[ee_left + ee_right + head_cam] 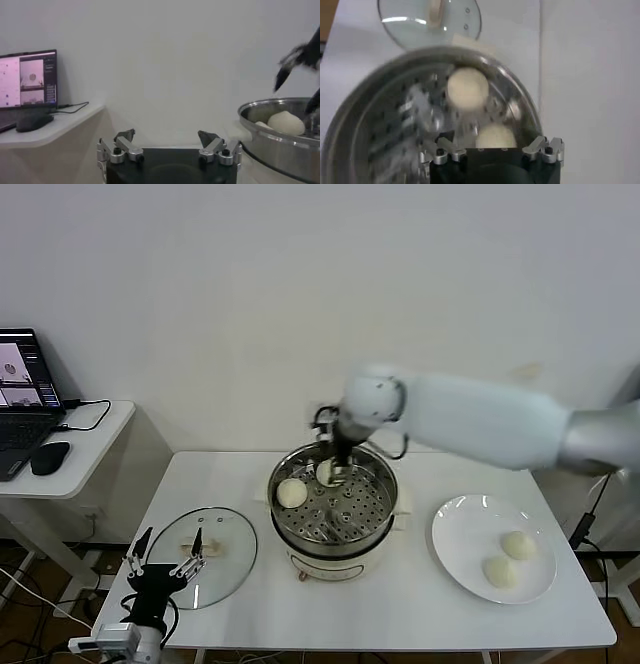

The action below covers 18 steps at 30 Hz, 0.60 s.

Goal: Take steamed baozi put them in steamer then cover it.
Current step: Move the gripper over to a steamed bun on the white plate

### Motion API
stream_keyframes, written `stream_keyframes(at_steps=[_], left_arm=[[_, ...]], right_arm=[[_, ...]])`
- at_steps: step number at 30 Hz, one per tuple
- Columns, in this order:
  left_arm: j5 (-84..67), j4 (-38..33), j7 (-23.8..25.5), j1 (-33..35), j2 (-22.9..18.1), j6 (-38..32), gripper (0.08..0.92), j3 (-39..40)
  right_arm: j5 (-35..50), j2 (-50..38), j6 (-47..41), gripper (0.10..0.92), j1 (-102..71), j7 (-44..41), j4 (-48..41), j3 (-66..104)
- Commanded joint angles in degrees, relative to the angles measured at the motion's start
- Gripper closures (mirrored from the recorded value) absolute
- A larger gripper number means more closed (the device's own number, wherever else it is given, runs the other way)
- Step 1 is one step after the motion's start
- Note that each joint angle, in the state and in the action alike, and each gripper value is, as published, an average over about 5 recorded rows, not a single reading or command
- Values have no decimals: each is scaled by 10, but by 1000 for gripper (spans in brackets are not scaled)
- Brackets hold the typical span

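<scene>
The right gripper (333, 467) hangs over the steamer (380, 529) at its twelve o'clock rim, fingers spread, a baozi (495, 136) just below them on the tray, apparently let go. A second bun (292, 493) sits at nine o'clock. Two more (508, 557) wait on the plate (455, 524), nearest this arm. The left gripper (163, 561) idles open by the cover (228, 539)

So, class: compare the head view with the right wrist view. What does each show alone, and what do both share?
Only the head view shows the plate with two baozi on it, the laptop, and the left gripper near the table's front edge. Only the right wrist view shows the right gripper's fingers up close, spread open. Both show the steamer, its two buns and the cover lying on the table.
</scene>
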Motion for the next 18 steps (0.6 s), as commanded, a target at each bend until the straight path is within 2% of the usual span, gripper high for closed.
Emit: stream_keyframes(at_steps=[1, 8, 13, 18], left_arm=[[3, 7, 0, 0, -1, -1, 177, 13], [5, 9, 0, 2, 3, -2, 177, 13], [7, 14, 0, 3, 4, -2, 177, 11], [12, 17, 0, 8, 0, -4, 177, 12]], right_arm=[[-107, -276, 123, 203, 95, -141, 152, -39], [-225, -407, 176, 202, 1, -142, 182, -33], [-293, -470, 197, 203, -191, -131, 175, 105], [-348, -496, 221, 202, -403, -111, 148, 261]])
